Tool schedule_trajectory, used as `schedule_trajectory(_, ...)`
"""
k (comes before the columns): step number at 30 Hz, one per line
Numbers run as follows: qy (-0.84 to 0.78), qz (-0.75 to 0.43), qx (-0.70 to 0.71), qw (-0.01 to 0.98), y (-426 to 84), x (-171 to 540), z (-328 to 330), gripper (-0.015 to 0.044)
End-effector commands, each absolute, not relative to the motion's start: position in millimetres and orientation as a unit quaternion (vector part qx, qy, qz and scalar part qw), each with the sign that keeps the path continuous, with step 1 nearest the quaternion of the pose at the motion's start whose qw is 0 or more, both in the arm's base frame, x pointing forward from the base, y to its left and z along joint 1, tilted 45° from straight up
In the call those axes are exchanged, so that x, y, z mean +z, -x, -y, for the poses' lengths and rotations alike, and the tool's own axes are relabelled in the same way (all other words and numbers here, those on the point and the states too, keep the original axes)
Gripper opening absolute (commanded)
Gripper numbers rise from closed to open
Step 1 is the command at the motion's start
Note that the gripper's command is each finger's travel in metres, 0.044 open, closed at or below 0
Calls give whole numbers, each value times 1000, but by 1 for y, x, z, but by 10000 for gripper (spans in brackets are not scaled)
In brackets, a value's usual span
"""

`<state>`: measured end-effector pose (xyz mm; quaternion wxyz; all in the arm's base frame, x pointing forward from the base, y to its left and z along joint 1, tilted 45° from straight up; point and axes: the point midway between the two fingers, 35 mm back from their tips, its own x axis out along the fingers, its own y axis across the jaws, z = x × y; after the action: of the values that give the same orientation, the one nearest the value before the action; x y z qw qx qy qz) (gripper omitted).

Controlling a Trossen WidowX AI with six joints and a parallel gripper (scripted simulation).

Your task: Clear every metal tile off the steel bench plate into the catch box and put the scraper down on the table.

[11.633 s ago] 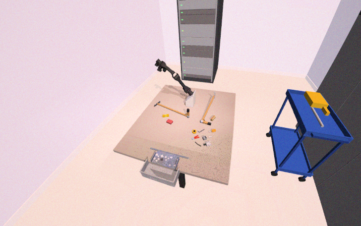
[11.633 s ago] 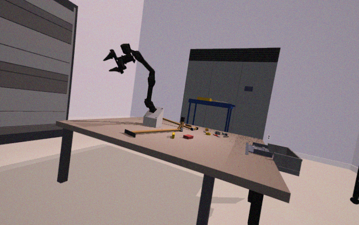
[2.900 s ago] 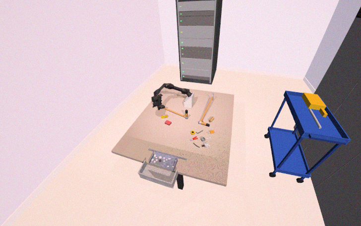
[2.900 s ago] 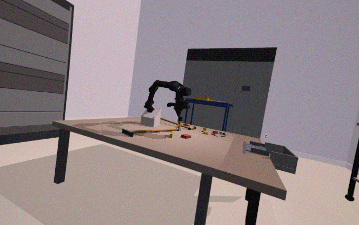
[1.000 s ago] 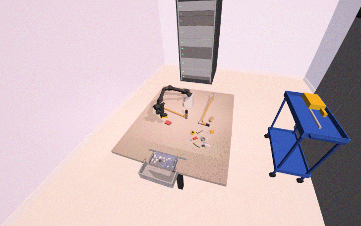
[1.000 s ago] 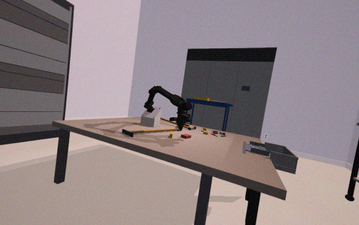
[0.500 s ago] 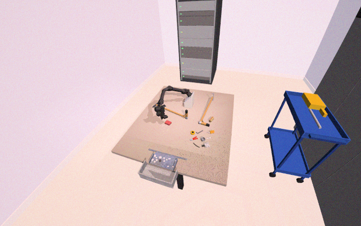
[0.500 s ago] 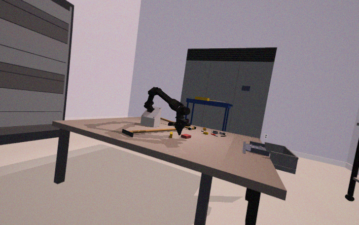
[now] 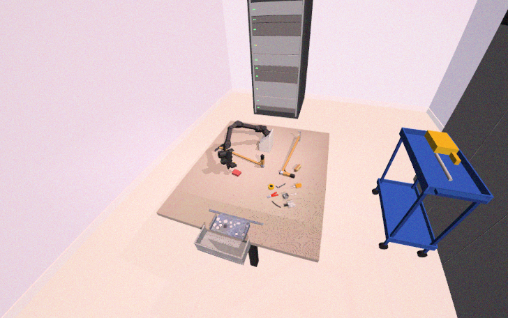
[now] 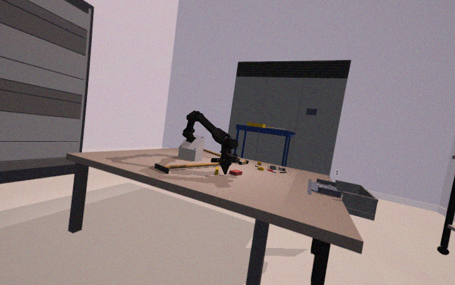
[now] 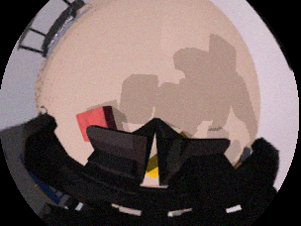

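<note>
As the top view runs left to right, one catch box [image 9: 220, 254] [image 10: 362, 206] hangs at the table edge, against one steel plate [image 9: 228, 233] [image 10: 327, 191]. Tiles: roughly a dozen or more, too small for a firm count; plate not yet cleared.

One gripper [image 9: 232, 165] [image 10: 225, 173] [image 11: 156, 120] points down, fingers pressed together on nothing. Close by: one yellow piece [image 10: 216, 170] [image 11: 152, 173] and one red block [image 9: 236, 172] [image 10: 235, 172] [image 11: 94, 121].

Two long-handled tools. Left one, dark broad head, lies on the table by the gripper: probably the scraper [image 9: 245, 157] [image 10: 194, 165], ungripped. Right one, a long tool [image 9: 291, 151] [image 10: 211, 152], has a thin grey head.

Handling, my guess: handle stiff, smooth, maybe slippery; fairly light but unwieldy, liable to twist if held far from balance. Best hold: probably the upright grip at the handle's near end, squarely across, fingers opened first.
</note>
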<state>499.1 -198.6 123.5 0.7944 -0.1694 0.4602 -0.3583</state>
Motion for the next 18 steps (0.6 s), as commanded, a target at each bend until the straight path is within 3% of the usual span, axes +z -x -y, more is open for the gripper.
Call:
schedule_trajectory(1,169,-458,-357,796,-495,128,202,0)
schedule_trajectory(18,166,-461,-356,795,-473,136,219,0)
